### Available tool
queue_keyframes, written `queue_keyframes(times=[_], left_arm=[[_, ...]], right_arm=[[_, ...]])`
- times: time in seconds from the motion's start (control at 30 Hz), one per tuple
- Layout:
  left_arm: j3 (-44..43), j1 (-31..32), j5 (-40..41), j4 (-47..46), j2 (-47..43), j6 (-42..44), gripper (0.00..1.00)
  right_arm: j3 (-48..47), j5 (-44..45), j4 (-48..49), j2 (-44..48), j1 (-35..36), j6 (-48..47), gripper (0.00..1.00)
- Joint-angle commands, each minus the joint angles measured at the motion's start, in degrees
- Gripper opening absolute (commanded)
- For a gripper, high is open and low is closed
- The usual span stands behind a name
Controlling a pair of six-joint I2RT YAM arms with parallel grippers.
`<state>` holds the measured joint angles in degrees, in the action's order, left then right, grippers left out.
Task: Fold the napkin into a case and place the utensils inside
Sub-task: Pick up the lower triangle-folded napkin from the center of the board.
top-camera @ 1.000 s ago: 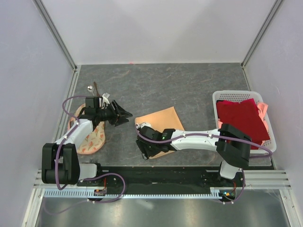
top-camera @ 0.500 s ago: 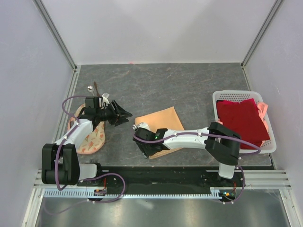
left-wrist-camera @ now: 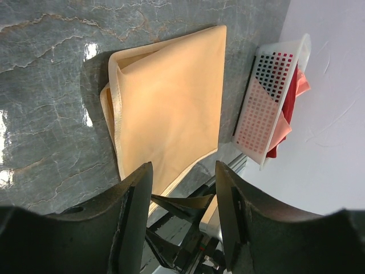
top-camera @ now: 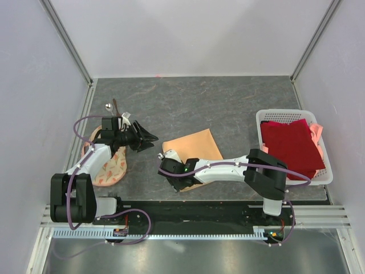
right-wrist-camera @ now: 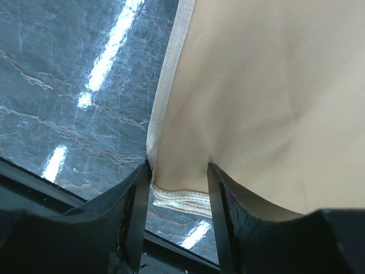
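The plain peach-orange cloth napkin (top-camera: 195,148) lies folded flat into a four-sided panel in the middle of the dark grey marbled tabletop (top-camera: 239,103), with one corner pointing toward my bases. Its face is smooth, unprinted and faintly shiny. A paler stitched hem band runs along the edge. From my left wrist I can see stacked layers at one side, the top layer sitting slightly inside the one beneath.

My right gripper (right-wrist-camera: 178,171) is down at the napkin's near corner. Its fingers are spread and straddle the hemmed corner, with cloth between them but not pinched. My left gripper (top-camera: 149,138) hangs over the table just left of the napkin, jaws parted and grasping nothing.

The small shiny silver spoon (top-camera: 108,106) and the thin dark brown stick (top-camera: 116,104) lie together near the far left corner, well apart from the napkin.
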<state>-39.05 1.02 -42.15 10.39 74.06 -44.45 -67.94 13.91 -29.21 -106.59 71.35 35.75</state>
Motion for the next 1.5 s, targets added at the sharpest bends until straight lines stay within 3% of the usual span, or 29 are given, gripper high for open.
queue_keyframes(times=[0.0,0.13,0.17,0.4,0.7,0.9,1.17,1.47], left_arm=[[-0.24,-0.58,-0.48,-0.29,-1.29,2.17,0.55],[-0.33,-0.66,-0.56,-0.29,-1.38,2.17,0.55],[-0.33,-0.75,-0.56,-0.20,-1.29,2.26,0.55],[-0.42,-0.93,-0.74,-0.20,-0.85,2.43,0.55],[0.20,-0.14,-2.50,-1.42,1.52,0.95,0.58],[-0.24,3.55,0.66,-3.62,2.84,-3.62,0.59],[-0.42,7.51,8.30,-3.63,6.62,-11.18,0.60],[-4.37,8.12,15.79,2.88,10.66,-8.91,0.60]], right_arm=[[1.76,1.99,-1.73,-6.44,1.07,2.39,0.50],[1.23,3.31,-2.86,-8.90,1.07,3.10,0.33],[1.15,3.75,-3.30,-9.51,1.07,3.27,0.24],[-0.09,3.85,-0.86,-5.75,0.72,2.66,0.00],[9.66,-11.70,13.82,12.61,-6.48,4.68,0.00],[14.85,-18.91,18.91,17.01,-10.53,6.52,0.00],[21.71,-22.08,24.28,22.20,-14.05,8.90,0.00],[23.91,-23.58,25.87,25.89,-16.51,9.34,0.00]])
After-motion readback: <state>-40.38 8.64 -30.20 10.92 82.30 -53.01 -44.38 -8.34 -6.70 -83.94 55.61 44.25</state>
